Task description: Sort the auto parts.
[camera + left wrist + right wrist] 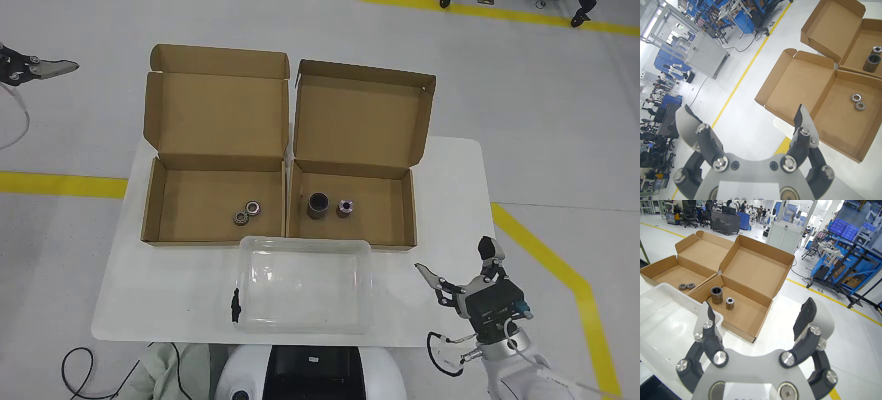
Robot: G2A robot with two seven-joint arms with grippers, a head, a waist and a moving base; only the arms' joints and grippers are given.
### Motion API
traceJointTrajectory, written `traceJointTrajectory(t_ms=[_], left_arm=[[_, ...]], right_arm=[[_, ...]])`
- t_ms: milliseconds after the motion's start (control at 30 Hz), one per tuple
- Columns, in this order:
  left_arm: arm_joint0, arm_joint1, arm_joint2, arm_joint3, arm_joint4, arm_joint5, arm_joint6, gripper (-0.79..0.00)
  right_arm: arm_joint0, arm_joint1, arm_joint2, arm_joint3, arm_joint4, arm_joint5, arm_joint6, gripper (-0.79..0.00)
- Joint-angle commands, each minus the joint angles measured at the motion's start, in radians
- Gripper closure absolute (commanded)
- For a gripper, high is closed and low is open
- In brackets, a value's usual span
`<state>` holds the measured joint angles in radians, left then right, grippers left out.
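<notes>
Right jaws are hanging open near the clear tub [305,290]; left jaws are hanging open, well off the surface [450,200]

White table [450,195]: two cardboard boxes [190,208], clear bin [305,290]

— What does the left gripper [743,111] look like?
— Silver plate [753,170], black links [708,140], white fingers [682,121], ribbed black pads [798,116], a white label [749,189].
— And the right gripper [758,306]?
— Alike (bright round screws [720,357] at each joint), with a blue block [497,298] and a cable [440,358] behind it.
</notes>
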<state>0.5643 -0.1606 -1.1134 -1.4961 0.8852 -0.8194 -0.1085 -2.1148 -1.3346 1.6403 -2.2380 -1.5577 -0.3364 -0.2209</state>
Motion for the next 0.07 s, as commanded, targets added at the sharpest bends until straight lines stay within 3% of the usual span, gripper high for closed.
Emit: traceJointTrajectory(t_ms=[0, 33], left_arm=[[0.0, 0.0, 0.0, 0.0, 0.0, 0.0, 0.0, -0.785], [0.0, 0.0, 0.0, 0.0, 0.0, 0.0, 0.0, -0.785]], right_arm=[[0.0, 0.0, 0.0, 0.0, 0.0, 0.0, 0.0, -0.785], [0.0, 0.0, 0.0, 0.0, 0.0, 0.0, 0.0, -0.785]])
